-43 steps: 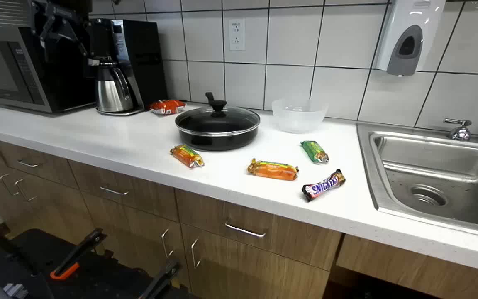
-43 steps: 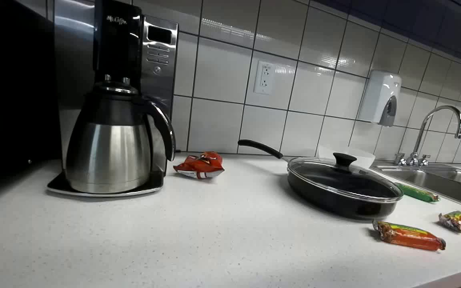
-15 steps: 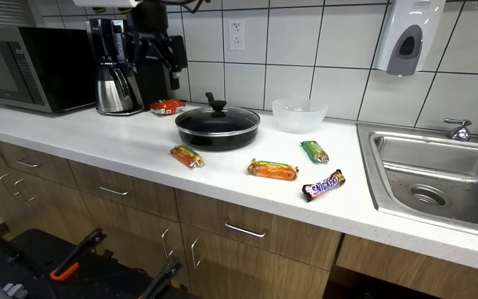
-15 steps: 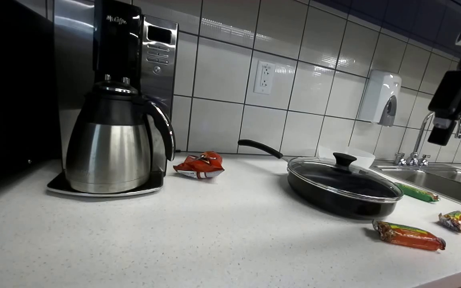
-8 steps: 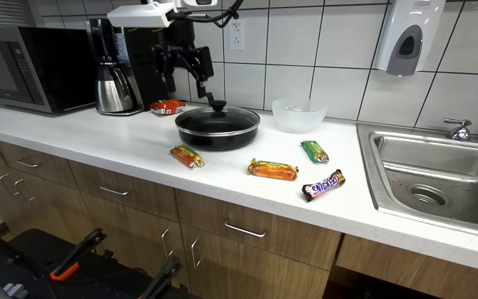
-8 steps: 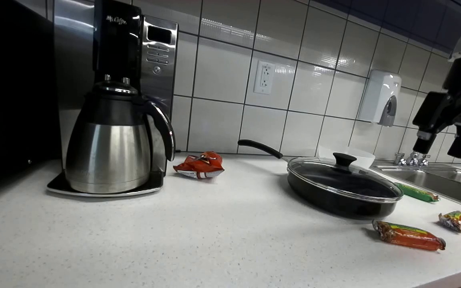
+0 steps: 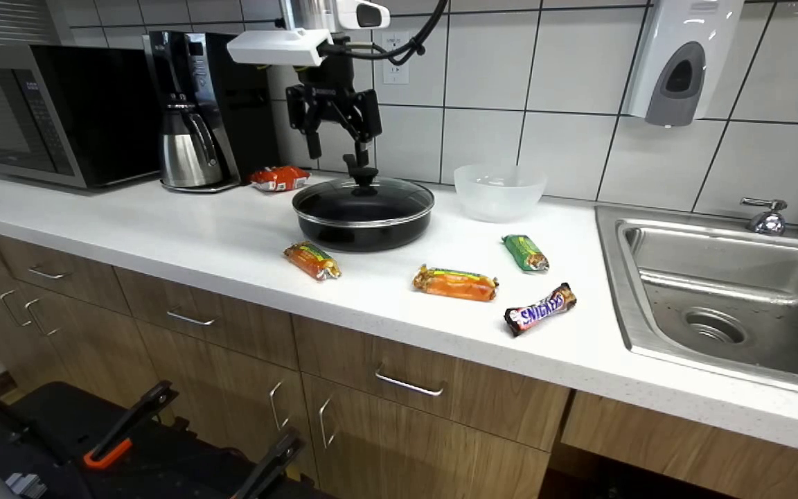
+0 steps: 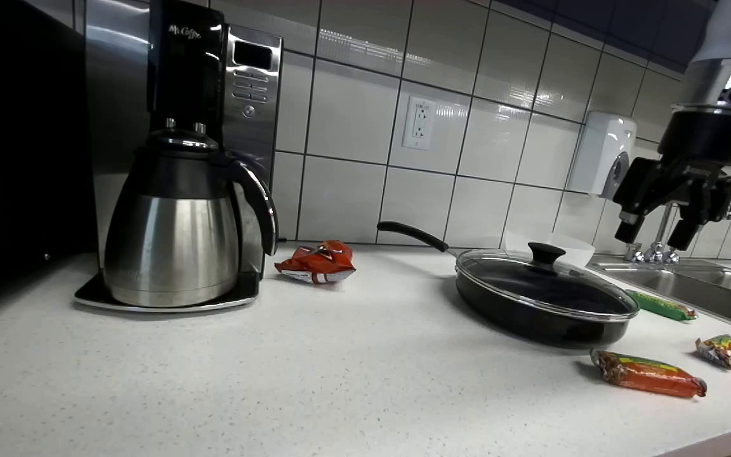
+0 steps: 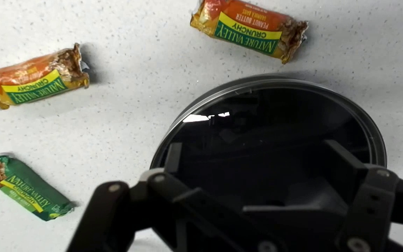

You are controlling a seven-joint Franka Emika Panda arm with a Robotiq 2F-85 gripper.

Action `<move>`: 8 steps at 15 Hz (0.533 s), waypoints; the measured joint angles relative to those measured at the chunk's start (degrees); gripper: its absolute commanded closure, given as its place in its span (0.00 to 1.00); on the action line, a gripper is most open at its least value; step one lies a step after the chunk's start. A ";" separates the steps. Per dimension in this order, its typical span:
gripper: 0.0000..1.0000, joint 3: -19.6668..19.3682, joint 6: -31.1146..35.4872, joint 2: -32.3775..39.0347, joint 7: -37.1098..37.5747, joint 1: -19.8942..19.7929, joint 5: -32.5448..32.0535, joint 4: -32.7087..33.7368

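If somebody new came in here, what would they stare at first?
Probably the big black claw: it hangs open above the white counter, near the lidded black pan. Next might come the shiny coffee pot standing in the coffee maker, then the Snickers bar lying near the sink.

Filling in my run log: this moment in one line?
fingers: open, empty | nearest: round black pan | round clear-glass lid: on pan | beside pan: orange-wrapped granola bar
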 measured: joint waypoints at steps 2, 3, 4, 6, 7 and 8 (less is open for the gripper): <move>0.00 -0.01 0.00 2.34 0.06 0.00 0.00 2.26; 0.00 -0.01 0.00 3.57 0.08 0.00 0.00 3.40; 0.00 -0.01 0.00 4.74 0.11 0.00 0.00 4.43; 0.00 -0.01 0.00 7.21 0.30 0.05 -0.02 6.60; 0.00 -0.01 0.00 8.37 0.42 0.11 -0.05 7.65; 0.00 -0.01 0.00 9.56 0.48 0.19 -0.06 8.75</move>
